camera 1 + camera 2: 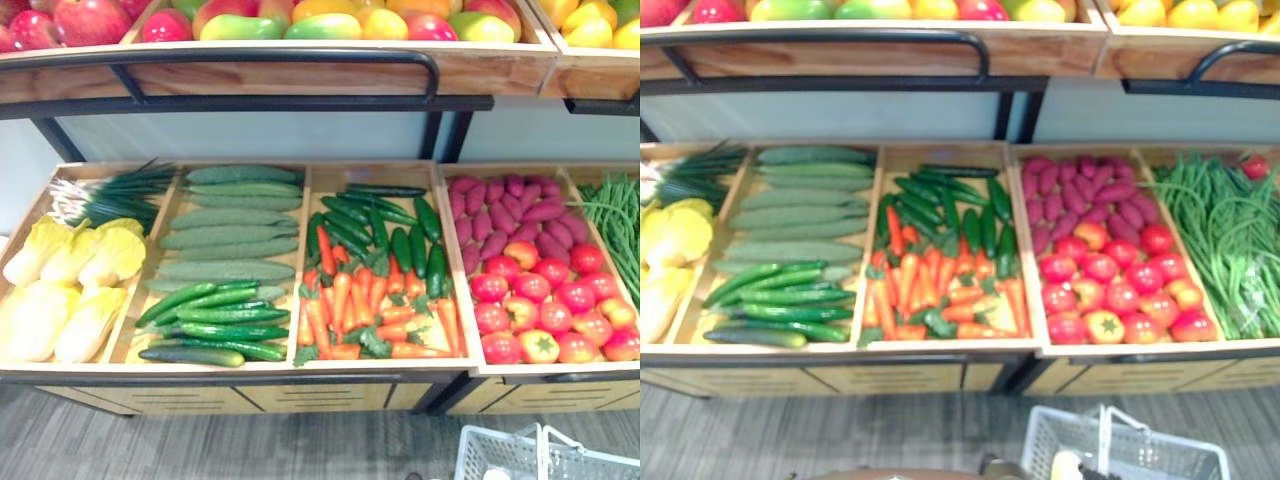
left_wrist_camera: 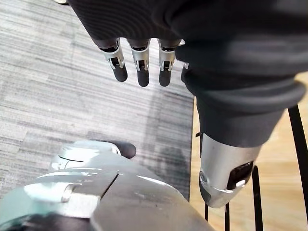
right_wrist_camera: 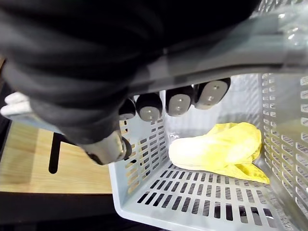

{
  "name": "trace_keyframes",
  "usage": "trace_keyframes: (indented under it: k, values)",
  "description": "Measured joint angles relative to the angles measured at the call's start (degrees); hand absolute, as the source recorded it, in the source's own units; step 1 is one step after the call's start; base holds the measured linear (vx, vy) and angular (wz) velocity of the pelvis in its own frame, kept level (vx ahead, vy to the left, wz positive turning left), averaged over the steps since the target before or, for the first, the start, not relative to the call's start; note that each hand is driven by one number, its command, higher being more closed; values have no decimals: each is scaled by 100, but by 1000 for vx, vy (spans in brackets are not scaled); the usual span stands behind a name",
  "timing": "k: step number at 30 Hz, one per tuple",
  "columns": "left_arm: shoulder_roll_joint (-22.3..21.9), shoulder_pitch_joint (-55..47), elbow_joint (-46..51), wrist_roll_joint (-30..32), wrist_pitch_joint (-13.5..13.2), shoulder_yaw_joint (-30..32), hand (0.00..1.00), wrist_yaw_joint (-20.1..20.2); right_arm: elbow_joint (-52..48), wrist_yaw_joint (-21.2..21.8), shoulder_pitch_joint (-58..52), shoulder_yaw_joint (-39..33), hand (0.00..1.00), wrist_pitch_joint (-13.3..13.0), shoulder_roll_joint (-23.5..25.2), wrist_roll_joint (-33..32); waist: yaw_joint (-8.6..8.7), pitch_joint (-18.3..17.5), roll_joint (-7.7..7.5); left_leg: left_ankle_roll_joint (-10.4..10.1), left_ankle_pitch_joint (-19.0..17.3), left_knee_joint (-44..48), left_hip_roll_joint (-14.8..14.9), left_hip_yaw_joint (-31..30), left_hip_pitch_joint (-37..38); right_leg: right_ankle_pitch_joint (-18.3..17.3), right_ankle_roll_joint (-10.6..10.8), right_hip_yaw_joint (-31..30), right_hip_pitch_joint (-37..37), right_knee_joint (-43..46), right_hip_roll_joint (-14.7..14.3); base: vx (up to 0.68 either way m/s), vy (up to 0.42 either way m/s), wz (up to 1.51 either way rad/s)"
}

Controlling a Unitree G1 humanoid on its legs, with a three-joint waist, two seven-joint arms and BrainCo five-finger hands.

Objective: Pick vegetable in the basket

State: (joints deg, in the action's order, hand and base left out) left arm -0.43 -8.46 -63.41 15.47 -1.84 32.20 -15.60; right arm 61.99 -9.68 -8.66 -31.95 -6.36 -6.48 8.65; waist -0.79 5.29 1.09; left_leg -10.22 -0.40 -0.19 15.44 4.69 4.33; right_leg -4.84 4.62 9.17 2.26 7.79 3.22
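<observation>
Basket [image 3: 192, 202]: one, one cabbage [image 3: 216, 147] inside | right hand [image 3: 178, 102]: curled round handle [image 3: 231, 53] | left hand [image 2: 140, 62]: fingers straight

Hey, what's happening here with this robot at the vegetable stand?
The robot faces a vegetable stand. Its right hand is curled round the handle of a pale basket, which holds one yellow cabbage. Its left hand hangs open over the floor, holding nothing.

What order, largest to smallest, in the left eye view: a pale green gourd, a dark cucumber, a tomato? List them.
1. pale green gourd
2. dark cucumber
3. tomato
The cucumber lies nearer the camera yet looks shorter.
</observation>
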Motion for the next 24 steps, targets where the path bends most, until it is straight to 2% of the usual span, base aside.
trace_keyframes:
  k: [2,3,5,9,12,13,14,15,17,20,23,24]
  values:
    - [-7,-25,-66,-1032,70,1042,0,-73,202,38,1,-527,100,-3,-2,6,21,-73,6,-3,-10,-213,-52,171,99,126,64,-24,-98,-241,40,-58,89,1]
    - [14,-24,-100,-1293,98,1326,0,-122,244,42,-2,-681,100,3,2,6,26,-111,36,-6,-23,-261,-63,223,98,166,82,-24,-121,-308,49,-65,92,-2]
    - [223,-52,-277,-2333,172,2182,0,-248,447,109,14,-1274,100,68,-1,-7,48,-176,5,33,-97,-279,-160,306,106,289,113,-80,-215,-558,116,-67,96,-6]
    - [609,-168,-496,-3341,183,3088,0,-364,774,268,-26,-1586,100,237,-88,-13,128,-313,-52,53,-180,-265,-246,410,102,481,179,-132,-326,-843,184,-22,53,-11]
    - [783,-175,-503,-3568,89,3381,0,-462,888,272,-120,-1607,100,266,-138,-13,244,-428,-49,57,-191,-262,-287,409,116,547,210,-121,-363,-878,224,0,0,0]
    - [818,-139,-501,-3569,68,3442,0,-483,894,274,-139,-1604,100,265,-142,-12,245,-455,-13,56,-194,-259,-287,410,115,548,211,-121,-364,-882,223,0,0,0]
    - [886,-59,-498,-3567,42,3543,0,-520,908,276,-164,-1588,100,272,-143,-9,244,-489,-64,55,-193,-258,-285,406,122,548,212,-112,-380,-882,222,13,-1,4]
    - [1011,46,-462,-3566,9,3631,0,-609,951,274,-176,-1518,100,293,-143,-9,241,-491,-37,53,-191,-255,-281,395,138,548,211,-97,-406,-881,221,10,-4,5]
    - [1126,197,-48,-3540,-58,3682,0,-796,981,264,-190,-1424,100,299,-127,16,241,-497,-36,51,-190,-250,-280,393,187,544,209,-75,-460,-880,225,5,-2,5]
    - [1117,249,1337,-3394,-160,3176,0,-1195,792,255,-293,-1242,100,275,-61,44,209,-500,-39,68,-196,-259,-284,327,178,498,146,9,-480,-839,242,-9,-2,12]
    - [758,176,3957,-2668,-343,2157,0,-1705,481,208,-504,-1009,100,191,90,81,93,-531,-91,38,-171,-179,-290,178,54,414,176,111,-440,-743,259,-6,-6,20]
    - [659,133,4356,-2453,-381,1992,0,-1769,416,191,-536,-965,100,191,108,94,62,-532,-92,37,-170,-162,-298,161,52,411,192,121,-450,-729,266,8,-3,17]
